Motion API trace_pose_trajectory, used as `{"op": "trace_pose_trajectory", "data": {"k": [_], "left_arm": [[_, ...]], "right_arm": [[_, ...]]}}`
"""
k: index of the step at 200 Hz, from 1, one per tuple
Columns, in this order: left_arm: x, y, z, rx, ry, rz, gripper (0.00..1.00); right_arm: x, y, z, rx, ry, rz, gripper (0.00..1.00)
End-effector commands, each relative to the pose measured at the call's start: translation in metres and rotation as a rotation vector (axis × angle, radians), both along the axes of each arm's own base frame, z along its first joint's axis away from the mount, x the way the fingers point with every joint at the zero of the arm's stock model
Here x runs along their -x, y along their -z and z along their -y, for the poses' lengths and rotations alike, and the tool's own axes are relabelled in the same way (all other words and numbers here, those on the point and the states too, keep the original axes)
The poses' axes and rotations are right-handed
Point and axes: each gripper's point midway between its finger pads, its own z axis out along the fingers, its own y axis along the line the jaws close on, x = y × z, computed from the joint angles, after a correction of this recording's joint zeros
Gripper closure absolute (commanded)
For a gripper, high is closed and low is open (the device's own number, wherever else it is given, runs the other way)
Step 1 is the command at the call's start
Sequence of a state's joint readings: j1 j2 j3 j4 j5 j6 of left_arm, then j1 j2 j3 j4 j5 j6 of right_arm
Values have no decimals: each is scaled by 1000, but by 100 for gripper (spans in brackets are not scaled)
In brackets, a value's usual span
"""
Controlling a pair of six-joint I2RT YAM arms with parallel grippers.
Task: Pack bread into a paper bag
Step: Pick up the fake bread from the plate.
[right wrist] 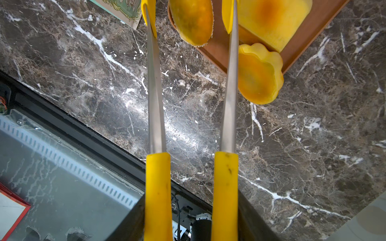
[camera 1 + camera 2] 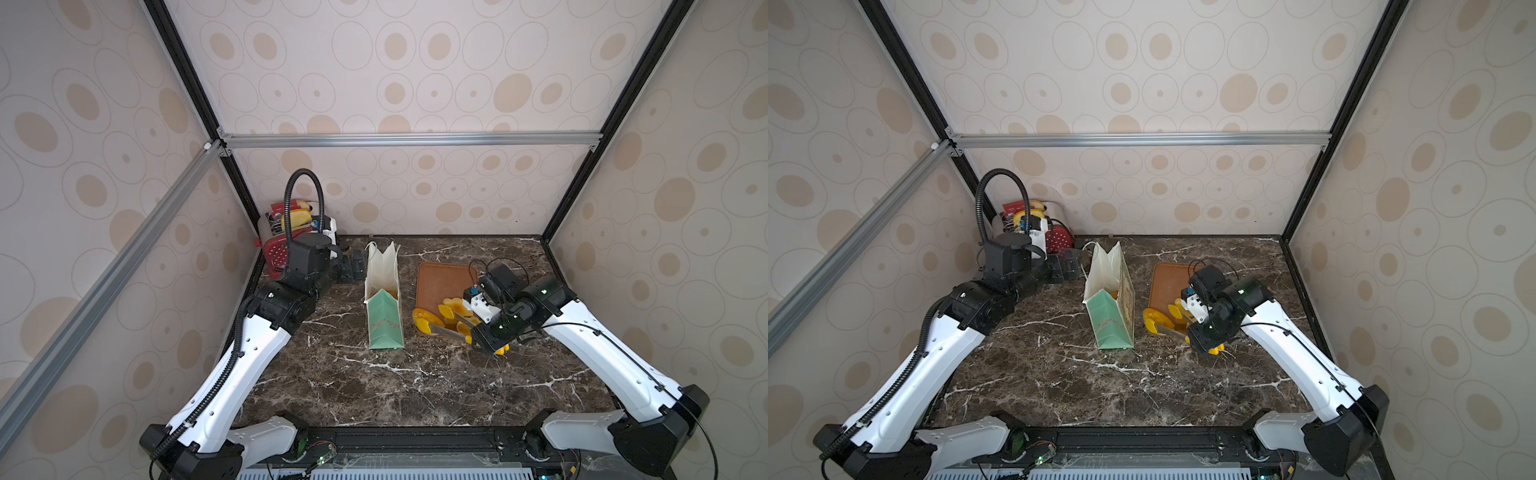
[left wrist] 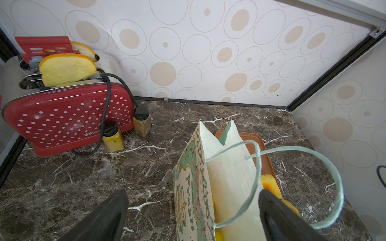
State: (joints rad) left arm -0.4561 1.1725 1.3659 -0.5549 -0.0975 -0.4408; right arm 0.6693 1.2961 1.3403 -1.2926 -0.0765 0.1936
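Over in the far left corner sits a red polka-dot toaster (image 3: 69,121) with pale slices (image 3: 66,68) poking up, and two small jars (image 3: 113,137) stand against its front. Just right of that, the left gripper (image 3: 193,193) hovers at the far rim of the paper bag (image 2: 384,324), fingers (image 3: 104,215) spread wide on either side of the bag's printed wall, pinching nothing (one string handle curls round a finger). The bag stands upright in the middle of the marble table (image 2: 415,374), mouth open, with something yellow showing down inside it. Next along is a brown tray (image 2: 444,278), just beside the bag but apart from it. At its near end lie a square loaf (image 1: 271,20) on the tray, a scalloped bun (image 1: 259,75) at the tray's corner and partly past its rim, and an oval bun (image 1: 192,20) at the edge. The tongs (image 1: 154,94) reach over this spot, blades apart, the oval bun between their yellow tips. Furthest right, the right gripper (image 1: 191,208) is clamped on the tongs' yellow handles.
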Motion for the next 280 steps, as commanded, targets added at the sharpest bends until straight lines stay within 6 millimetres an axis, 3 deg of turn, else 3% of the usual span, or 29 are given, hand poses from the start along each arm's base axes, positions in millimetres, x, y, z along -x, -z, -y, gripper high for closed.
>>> {"op": "trace_pose_trajectory", "data": {"k": [1, 88, 121, 151, 183, 280], "left_arm": [[6, -18, -2, 9, 0, 43, 1], [9, -17, -6, -4, -6, 44, 1], [10, -17, -7, -7, -10, 46, 1], [11, -18, -8, -8, -13, 47, 1], [12, -18, -9, -11, -14, 49, 1], [14, -21, -11, -22, -16, 53, 1]], "right_arm": [[-12, 3, -11, -16, -32, 34, 41], [-16, 23, -10, 46, -38, -9, 43], [-18, 21, -8, 51, -27, 3, 53], [-21, 10, -9, 38, -26, 30, 55], [-28, -21, -11, -8, -16, 113, 57], [-41, -149, -16, -208, -34, 430, 58]]}}
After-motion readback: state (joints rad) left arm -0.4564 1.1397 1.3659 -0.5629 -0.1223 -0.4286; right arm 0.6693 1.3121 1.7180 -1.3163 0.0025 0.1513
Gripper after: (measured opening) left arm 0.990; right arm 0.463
